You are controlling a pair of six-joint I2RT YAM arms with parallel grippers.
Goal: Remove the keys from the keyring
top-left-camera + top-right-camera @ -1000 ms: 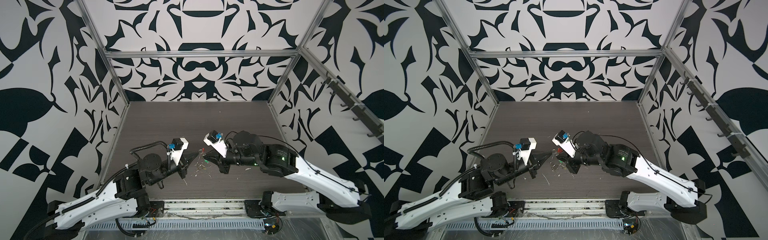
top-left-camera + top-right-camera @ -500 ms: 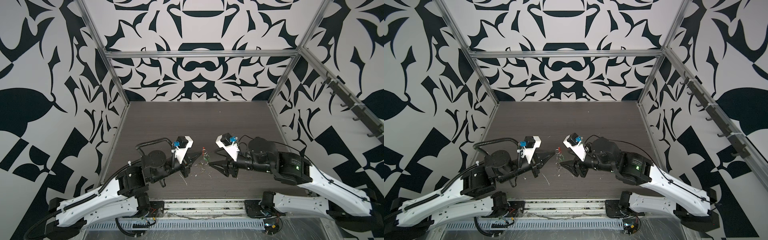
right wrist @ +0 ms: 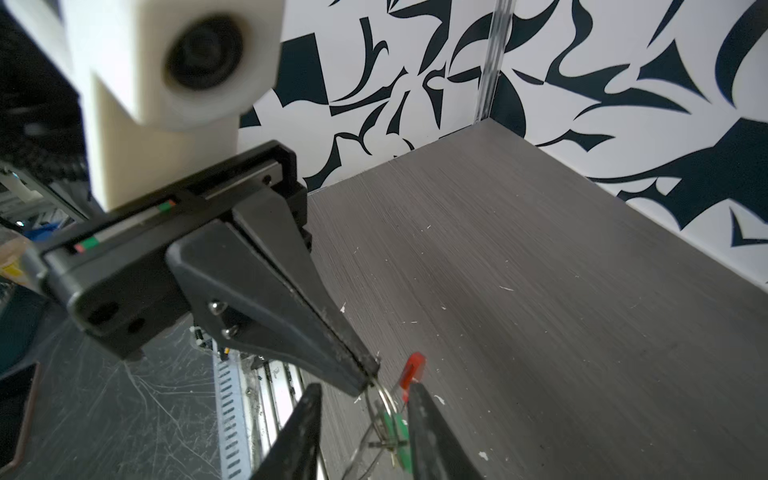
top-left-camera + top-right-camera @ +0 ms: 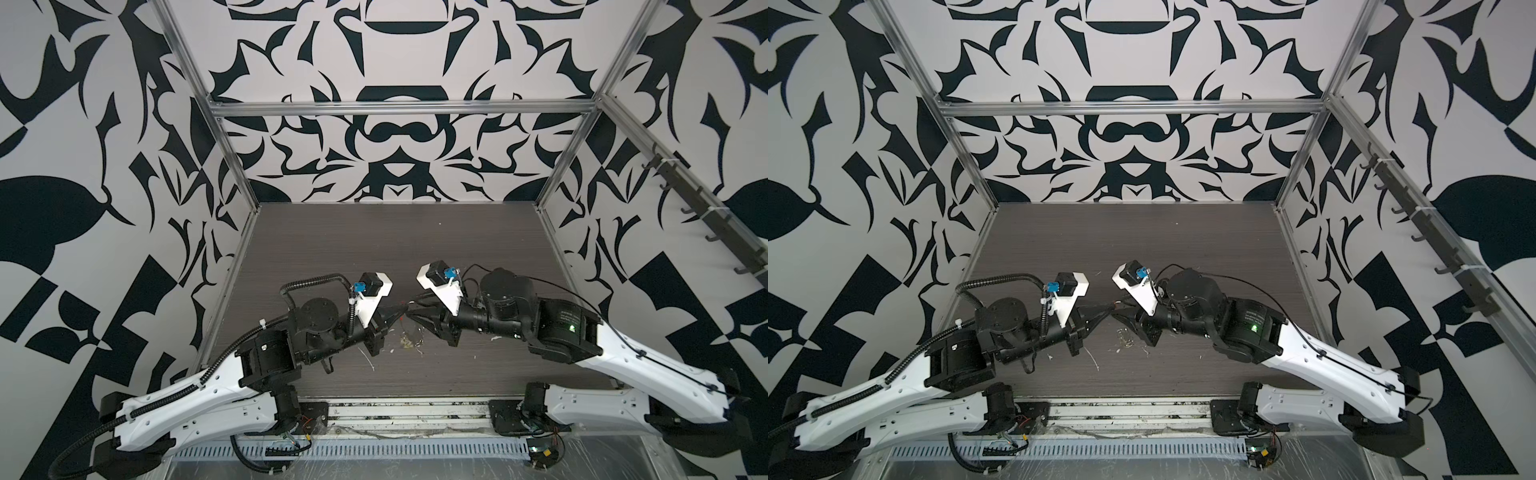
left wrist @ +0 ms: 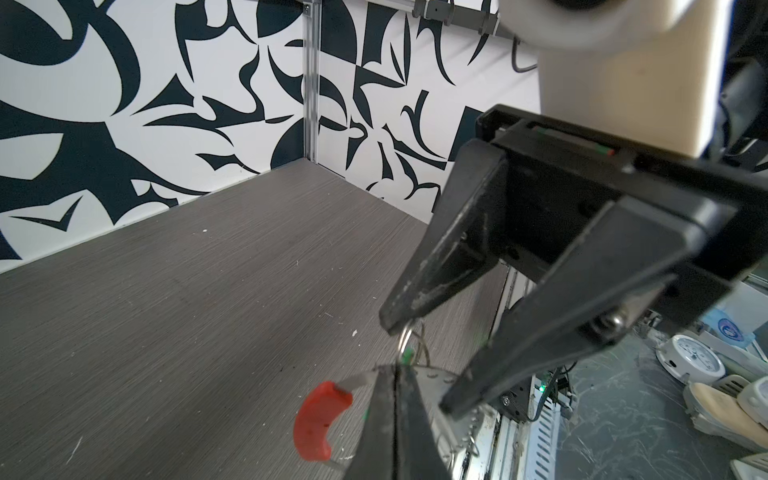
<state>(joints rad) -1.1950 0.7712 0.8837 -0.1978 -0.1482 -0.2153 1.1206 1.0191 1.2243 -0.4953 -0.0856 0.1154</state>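
Since the earlier look my right gripper (image 4: pixel 411 312) has swung back in from the right. Its tips now sit just beside those of my left gripper (image 4: pixel 404 309), above the near middle of the dark wood-grain table (image 4: pixel 374 249). My left arm has barely shifted.

On the left, my left gripper is clamped fully together, finger against finger. At its very tip it pinches the metal of the keyring (image 5: pixel 320 419). In the right wrist view the hoop's red sleeve (image 3: pixel 415 370) stands just beyond the pinched spot. In the left wrist view the same sleeve curves out to one side of my closed fingers, near them but not touching.

Close under that tip a small silver split ring (image 5: pixel 405 337) hangs, and the green-tagged key (image 3: pixel 397 430) dangles below it. In both top views a yellowish tag (image 4: pixel 406 340) and some thin wire show beneath the two tips. I take it for the second key's tag, but from up there I cannot tell whether it hangs free or rests on the table.

On the right, my right gripper's jaws stand partly apart and grip nothing. The tip of one of its fingers (image 5: pixel 432 274) touches the split ring, while the other finger is off to the side, clear of the wire. In the right wrist view the green tag lies in the gap between those two fingers. White flecks (image 3: pixel 482 455) are scattered over the table around the spot.
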